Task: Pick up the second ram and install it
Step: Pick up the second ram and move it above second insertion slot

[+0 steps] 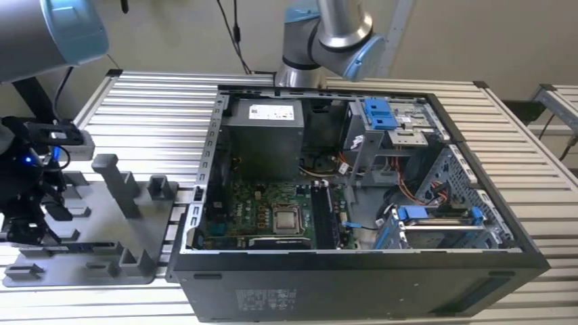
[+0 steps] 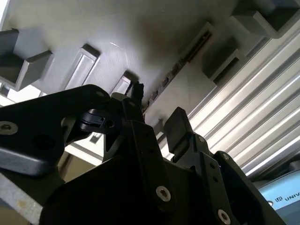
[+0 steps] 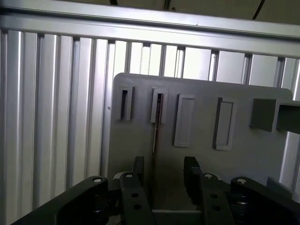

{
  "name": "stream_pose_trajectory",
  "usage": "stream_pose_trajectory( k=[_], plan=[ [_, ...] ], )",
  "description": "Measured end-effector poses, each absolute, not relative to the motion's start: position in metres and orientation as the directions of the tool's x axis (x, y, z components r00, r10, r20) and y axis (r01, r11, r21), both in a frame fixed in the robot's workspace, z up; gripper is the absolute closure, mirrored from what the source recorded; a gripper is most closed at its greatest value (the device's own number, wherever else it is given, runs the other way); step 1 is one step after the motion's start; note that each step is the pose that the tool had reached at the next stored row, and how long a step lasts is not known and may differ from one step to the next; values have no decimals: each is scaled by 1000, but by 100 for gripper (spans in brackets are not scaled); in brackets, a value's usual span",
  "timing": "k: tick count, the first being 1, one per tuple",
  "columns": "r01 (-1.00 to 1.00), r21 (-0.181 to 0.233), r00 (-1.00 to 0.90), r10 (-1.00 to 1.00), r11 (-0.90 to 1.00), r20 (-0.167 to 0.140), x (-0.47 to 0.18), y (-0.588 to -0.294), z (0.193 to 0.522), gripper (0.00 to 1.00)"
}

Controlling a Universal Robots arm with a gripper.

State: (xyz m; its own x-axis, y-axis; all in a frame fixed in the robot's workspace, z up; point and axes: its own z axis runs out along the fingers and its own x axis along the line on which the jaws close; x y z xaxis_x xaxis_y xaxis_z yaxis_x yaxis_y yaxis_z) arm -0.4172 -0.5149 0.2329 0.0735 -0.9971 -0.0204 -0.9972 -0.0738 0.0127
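the end effector (image 3: 164, 165) is seen in the first wrist view with its two black fingers (image 3: 138, 168) set moderately apart and nothing gripped between them. the second ram (image 3: 156, 125) is stood on edge in a slot of the grey tray (image 3: 243, 159), just ahead of the end effector and nearer one finger than the other. only its thin edge is shown, so chips and label cannot be made out. in the second wrist view the second ram (image 2: 171, 75) is glimpsed as a dark strip beyond the fingertips, its near end hidden. in the exterior view the end effector is partly cut off, over the tray on the slatted bench (image 1: 153, 108), well apart from the open computer case (image 1: 361, 277).
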Motion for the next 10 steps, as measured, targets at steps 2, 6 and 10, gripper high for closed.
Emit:
stream_pose_trajectory(
  k=[2, 6, 10],
  plan=[
    [-997, 13, 74, -997, -74, -20, -417, -516, 230, 52],
    [-997, 13, 74, -997, -74, -21, -417, -518, 224, 52],
    [-997, 13, 75, -997, -75, -20, -417, -518, 218, 52]
  ],
)
